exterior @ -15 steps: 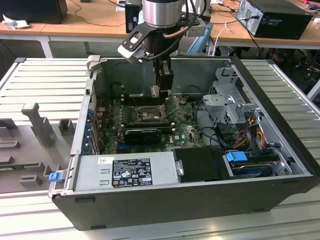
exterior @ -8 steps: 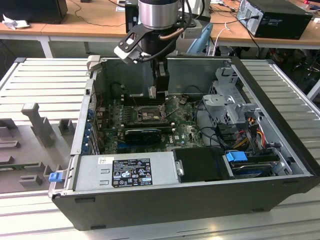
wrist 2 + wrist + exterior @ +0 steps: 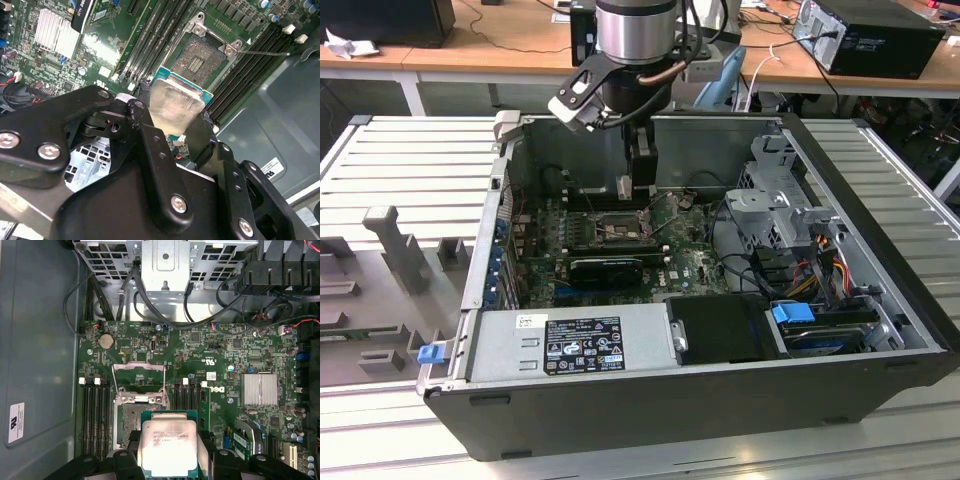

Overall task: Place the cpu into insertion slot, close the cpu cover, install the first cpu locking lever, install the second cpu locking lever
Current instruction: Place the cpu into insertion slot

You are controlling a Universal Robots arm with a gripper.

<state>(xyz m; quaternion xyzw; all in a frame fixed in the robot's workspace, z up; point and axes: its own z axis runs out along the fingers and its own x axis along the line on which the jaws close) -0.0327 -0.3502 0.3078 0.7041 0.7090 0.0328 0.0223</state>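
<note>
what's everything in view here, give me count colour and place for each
computer case: one, dark grey, open on the ribbed metal table
motherboard: one, green, on the case floor
insertion slot: one, black, on the motherboard, empty
cpu cover: one, silver, raised open at the slot
cpu: one, silver top, held above the board by the slot
heatsink: one, silver, on the motherboard
coin battery: one, silver, on the motherboard
power supply: one, grey, inside the case
drive cage: one, silver, exterior view's right of the case
cables: several, black, below the drive cage
arm: one, silver and black, above the case
hand: one, black, shut on the cpu
</note>
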